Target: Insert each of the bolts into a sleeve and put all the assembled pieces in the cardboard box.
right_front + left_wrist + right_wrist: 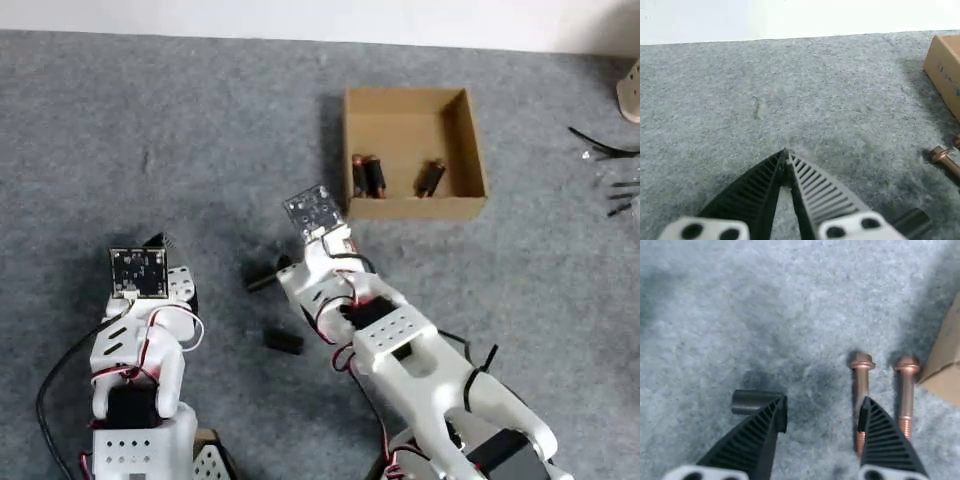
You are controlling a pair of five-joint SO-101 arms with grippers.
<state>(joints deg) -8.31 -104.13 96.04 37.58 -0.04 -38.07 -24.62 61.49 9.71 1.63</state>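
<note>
My right gripper [824,412] is open just above the grey mat. A black sleeve [752,401] lies against the tip of one finger. A copper bolt [861,390] lies by the other fingertip, and a second bolt [906,390] lies parallel just beyond it. The cardboard box [412,207] at the back holds three assembled pieces [368,176]. My left gripper [785,162] is shut and empty, low over bare mat at the left. A bolt head [940,155] and a sleeve [912,220] show off to its side. From above, two black sleeves [262,278] [283,340] lie beside the right arm.
The box corner [945,365] stands close beside the bolts. Black cable ties [605,150] and a pale object [630,92] lie at the far right edge. The grey mat [150,130] stretches open to the left and back.
</note>
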